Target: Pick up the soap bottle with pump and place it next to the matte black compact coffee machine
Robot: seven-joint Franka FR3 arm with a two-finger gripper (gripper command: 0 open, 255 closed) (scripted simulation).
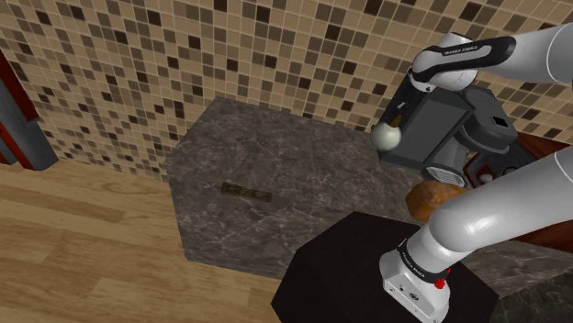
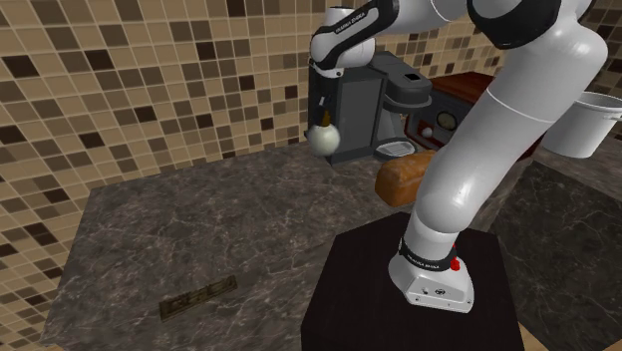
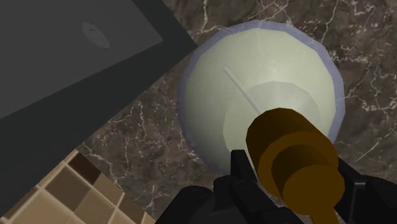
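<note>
end effector (image 3: 289,186) clamps the brown pump (image 3: 294,153), so the pale bottle (image 3: 254,83) hangs upright over the surface (image 3: 146,124) just beside the machine (image 3: 63,57), likely ready to set down standing.

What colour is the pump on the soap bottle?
Golden brown pump, atop the pale greenish-white soap bottle; the wrist view shows it best.

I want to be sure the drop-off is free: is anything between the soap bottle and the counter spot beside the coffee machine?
Nothing visible. The gripper holds the soap bottle by its pump right beside the coffee machine, and the counter under it shows bare marble. The loaf lies clear of it, nearer the stand.
</note>
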